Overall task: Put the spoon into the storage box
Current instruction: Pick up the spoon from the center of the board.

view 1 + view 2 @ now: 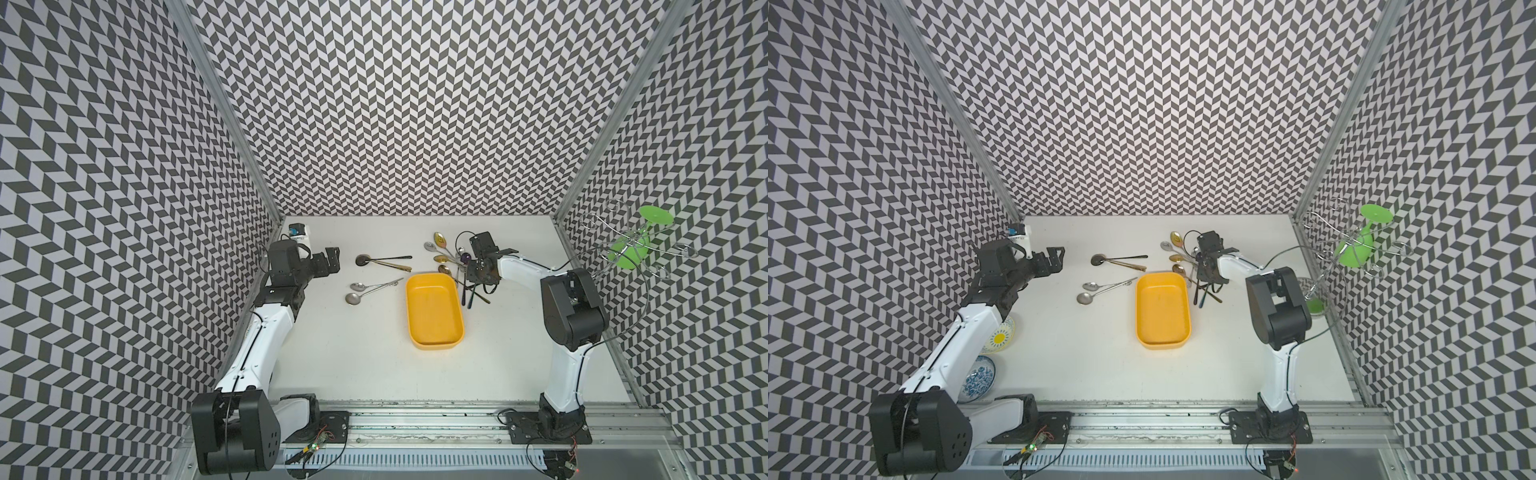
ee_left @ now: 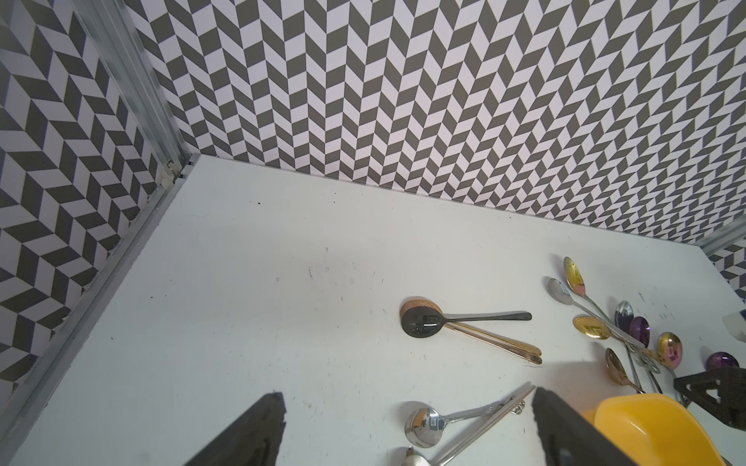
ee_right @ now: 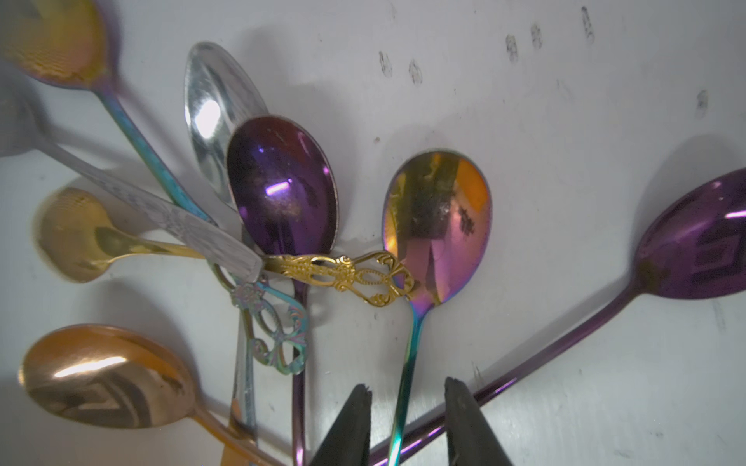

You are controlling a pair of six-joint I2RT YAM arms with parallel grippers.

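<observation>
Two claws head our list.

Right claw [image 3: 407, 389]: jaws set narrow, straddling the thin blue-green handle of the rainbow-tinted metal spoon [image 3: 438, 226], with a sliver of white table [image 3: 565, 121] showing on either side of the handle (we see no contact). The spoon's oval bowl lies ahead of the fingertips, flat on the table.

To one side of this claw runs the handle of a dark purple spoon [image 3: 694, 250]. To the other side is a fan of overlapping pieces. We count a second purple spoon [image 3: 282, 181], a gold spoon with a pierced ornate handle [image 3: 343, 270], a copper-coloured spoon [image 3: 105, 375] and a silver spoon [image 3: 210, 113].

Shallow yellow plastic storage box [image 1: 434, 309]: on the table just beside the right claw, between it and the left claw (nearer the right).

Left claw [image 2: 407, 395]: jaws spread wide, gripping nothing, above the table. Between it and the storage box lie a black spoon [image 1: 362, 260] and two plain steel spoons [image 1: 357, 286].
</observation>
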